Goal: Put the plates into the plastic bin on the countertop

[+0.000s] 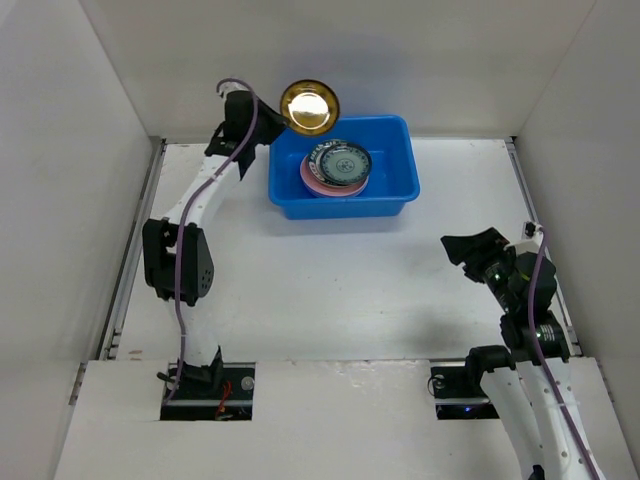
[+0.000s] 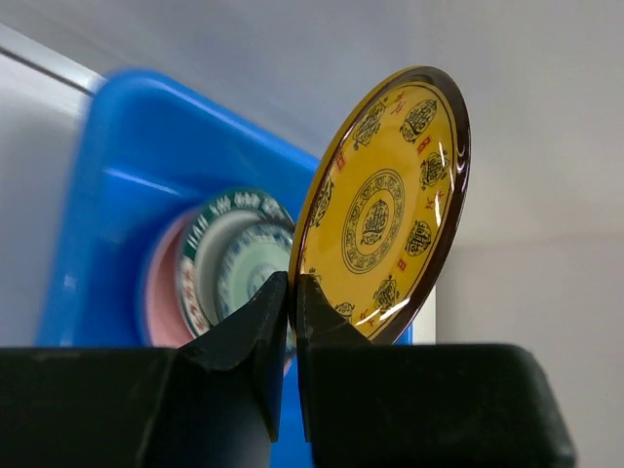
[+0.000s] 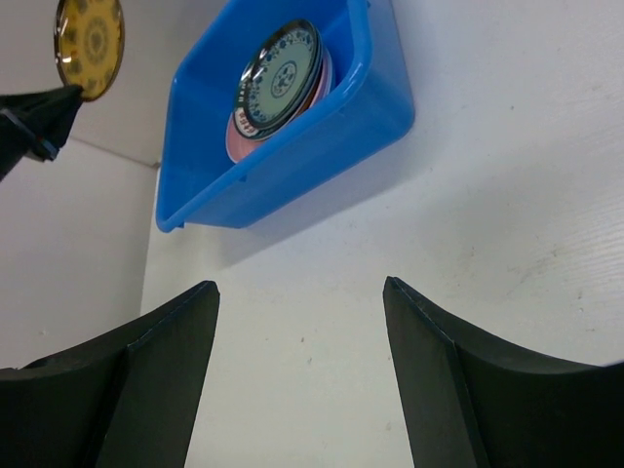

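**Yellow plate** [image 2: 385,205], with a dark patterned rim, held tilted, face up. Its lower rim is pinched between the clenched fingers of the left gripper [image 2: 293,283]. In the top view the plate hangs in the air over the far-left corner of the plastic bin [image 1: 345,207] and does not touch it.

**Bin:** bright blue, standing on the far part of the countertop [image 1: 330,290], about mid-width and close to the back wall [image 1: 400,60].

**Contents:** a stack of plates lying flat, left of the bin's centre. A grey-green and white patterned plate [image 1: 341,163] is on top, and a pink plate [image 1: 309,182] shows beneath it at the near-left edge. How many plates make up the stack cannot be told.

**Left arm** [image 1: 200,200]: it reaches from its base at the near left up to the far side beside the bin.

**Right gripper** [image 3: 300,292]: it hovers over the right side of the countertop, well apart from the bin. Its jaws are spread wide, with only bare white surface between them.
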You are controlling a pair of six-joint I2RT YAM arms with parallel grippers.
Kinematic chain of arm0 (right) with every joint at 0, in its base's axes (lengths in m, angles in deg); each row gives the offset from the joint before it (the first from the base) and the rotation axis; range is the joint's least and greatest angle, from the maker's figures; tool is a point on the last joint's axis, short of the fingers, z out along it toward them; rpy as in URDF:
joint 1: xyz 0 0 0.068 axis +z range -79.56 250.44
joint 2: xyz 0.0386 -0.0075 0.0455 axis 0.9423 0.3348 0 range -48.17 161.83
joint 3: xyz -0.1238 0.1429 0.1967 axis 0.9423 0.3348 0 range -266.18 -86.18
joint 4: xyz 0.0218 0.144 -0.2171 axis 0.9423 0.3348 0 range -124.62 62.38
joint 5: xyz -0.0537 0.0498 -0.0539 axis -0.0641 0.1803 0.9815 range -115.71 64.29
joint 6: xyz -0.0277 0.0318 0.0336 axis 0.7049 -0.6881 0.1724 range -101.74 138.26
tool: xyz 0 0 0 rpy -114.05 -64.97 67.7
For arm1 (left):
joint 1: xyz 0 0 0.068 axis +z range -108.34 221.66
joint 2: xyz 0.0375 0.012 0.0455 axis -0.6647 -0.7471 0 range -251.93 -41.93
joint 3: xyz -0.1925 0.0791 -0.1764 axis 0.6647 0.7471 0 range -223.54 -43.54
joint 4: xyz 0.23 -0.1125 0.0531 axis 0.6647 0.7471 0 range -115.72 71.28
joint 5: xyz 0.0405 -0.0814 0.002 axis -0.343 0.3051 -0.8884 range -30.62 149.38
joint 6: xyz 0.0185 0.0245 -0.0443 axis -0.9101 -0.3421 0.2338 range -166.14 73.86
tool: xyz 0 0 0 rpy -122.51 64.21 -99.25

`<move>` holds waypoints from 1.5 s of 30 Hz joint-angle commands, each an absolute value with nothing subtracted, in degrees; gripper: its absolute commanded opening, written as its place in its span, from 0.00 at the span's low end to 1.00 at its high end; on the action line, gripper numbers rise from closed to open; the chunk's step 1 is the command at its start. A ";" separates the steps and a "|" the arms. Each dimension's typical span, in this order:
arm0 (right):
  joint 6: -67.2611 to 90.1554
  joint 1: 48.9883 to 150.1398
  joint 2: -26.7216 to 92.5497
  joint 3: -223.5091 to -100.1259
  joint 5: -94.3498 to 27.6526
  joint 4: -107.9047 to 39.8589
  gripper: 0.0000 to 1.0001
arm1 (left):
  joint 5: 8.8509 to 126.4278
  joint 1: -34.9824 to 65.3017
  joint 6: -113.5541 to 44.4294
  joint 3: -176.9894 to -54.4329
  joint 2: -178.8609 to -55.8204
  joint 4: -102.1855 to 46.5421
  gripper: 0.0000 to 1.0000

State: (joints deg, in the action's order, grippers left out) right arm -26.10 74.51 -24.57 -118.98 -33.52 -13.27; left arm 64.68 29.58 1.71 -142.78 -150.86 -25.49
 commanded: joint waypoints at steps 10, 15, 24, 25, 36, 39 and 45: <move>-24.72 74.52 -28.12 -119.32 -35.46 -9.14 0.74 | 67.47 20.88 -10.72 -150.67 -159.35 -24.40 0.03; -24.63 74.52 -30.14 -119.32 -35.64 -6.32 0.75 | 67.55 19.91 -12.83 -153.49 -163.66 -24.14 0.04; -24.80 74.87 -33.57 -120.19 -35.55 -2.37 0.78 | 65.97 18.85 -15.90 -154.20 -167.00 -23.96 0.11; -24.80 74.96 -33.84 -120.37 -35.55 -2.10 0.78 | 65.80 18.85 -16.26 -154.11 -166.92 -23.96 0.13; -24.54 75.05 -35.33 -122.22 -35.64 -0.78 0.81 | 62.37 19.21 -20.65 -154.11 -161.57 -23.43 0.81; -24.10 75.05 -35.51 -123.36 -35.64 -0.43 0.81 | 60.62 18.24 -22.40 -154.46 -156.65 -22.21 0.92; -21.30 75.14 -35.25 -126.69 -34.41 1.85 1.00 | 54.03 16.22 -29.52 -151.14 -142.60 -13.43 1.00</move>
